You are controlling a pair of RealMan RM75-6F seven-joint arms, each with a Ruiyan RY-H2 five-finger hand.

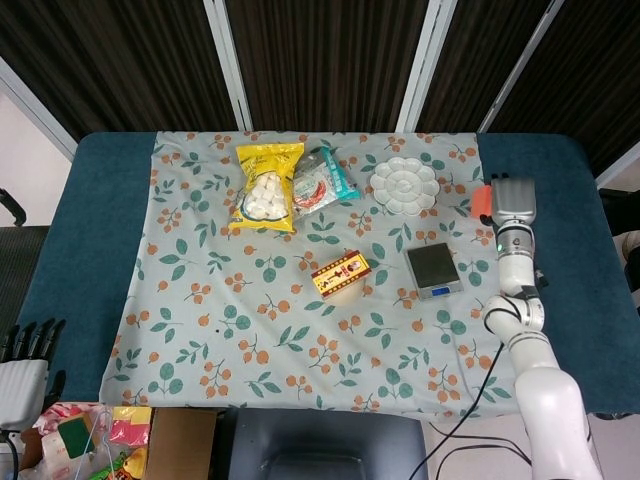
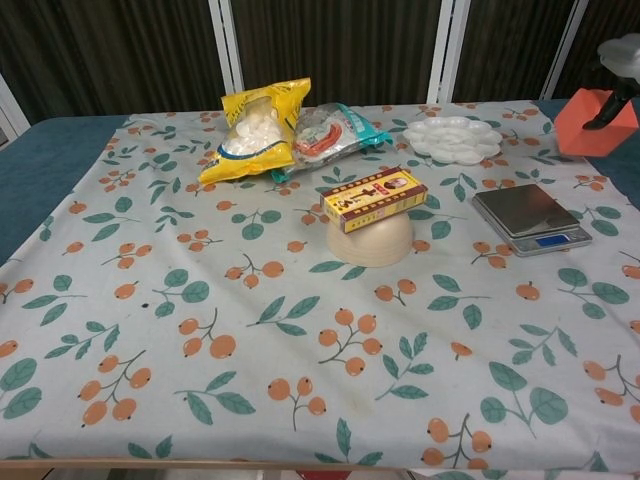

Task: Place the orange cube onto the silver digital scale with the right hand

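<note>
We judge the task about half done: the right hand [image 1: 512,197] holds the orange cube [image 2: 592,121] pinched in its fingers [image 2: 614,111], clear of the cloth, while the silver digital scale [image 2: 530,218], below and inboard of them, remains unloaded.

Scale [image 2: 530,221] right of box [image 2: 375,198] on bowl [image 2: 370,243]; palette tray [image 2: 452,138] behind; snack bags [image 2: 255,131] far left.
</note>
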